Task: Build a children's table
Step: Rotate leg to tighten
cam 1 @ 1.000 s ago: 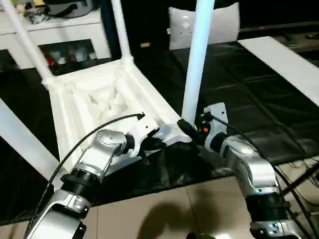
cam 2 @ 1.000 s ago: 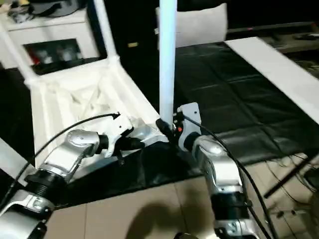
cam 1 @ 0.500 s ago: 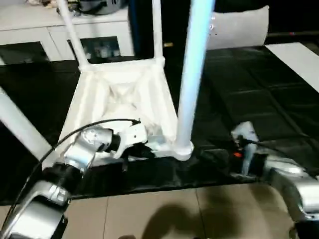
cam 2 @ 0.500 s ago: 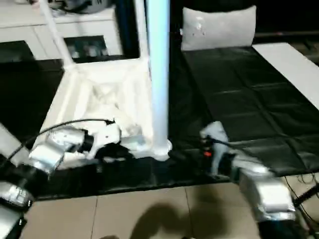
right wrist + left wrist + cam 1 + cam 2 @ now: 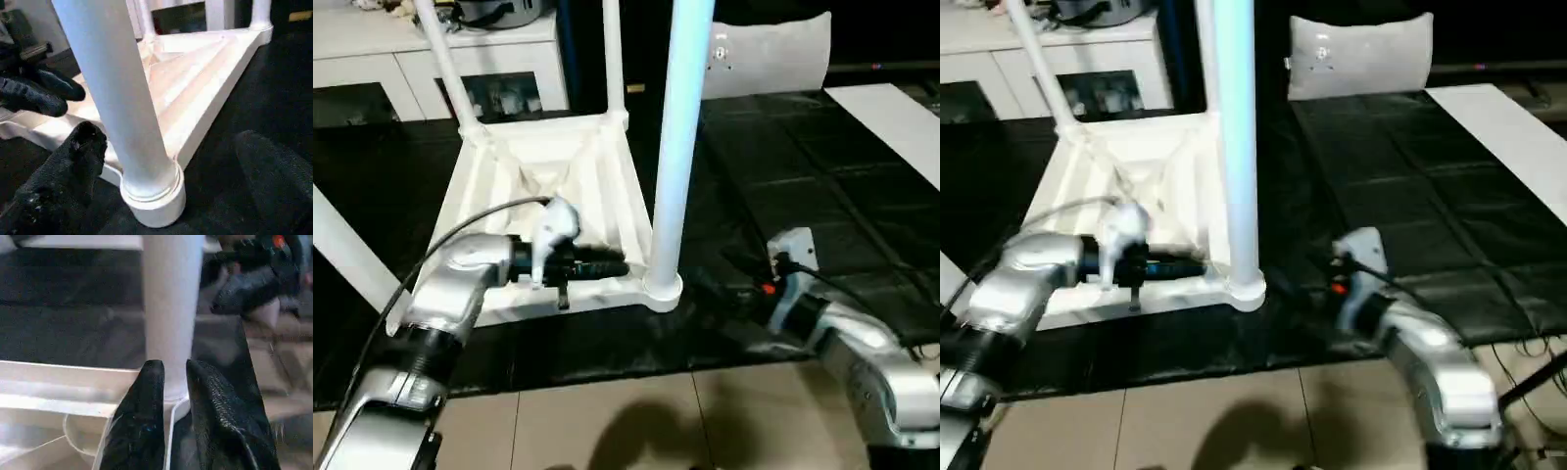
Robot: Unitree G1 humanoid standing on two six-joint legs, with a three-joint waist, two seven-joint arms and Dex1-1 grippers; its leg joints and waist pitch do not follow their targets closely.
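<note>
Upright leg (image 5: 677, 147) in table top (image 5: 543, 176) socket

White plastic tabletop (image 5: 548, 191) lying upside down on black cover, ribbed underside up. Tapered white legs standing in corner sockets: near leg (image 5: 674, 147) upright, two far legs (image 5: 450, 69) rising behind.

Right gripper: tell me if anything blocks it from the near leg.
Nothing visible does. The right gripper is open, its fingers spread to either side of the near leg, which stands in the top's corner socket. The left gripper lies on the leg's far side.
</note>
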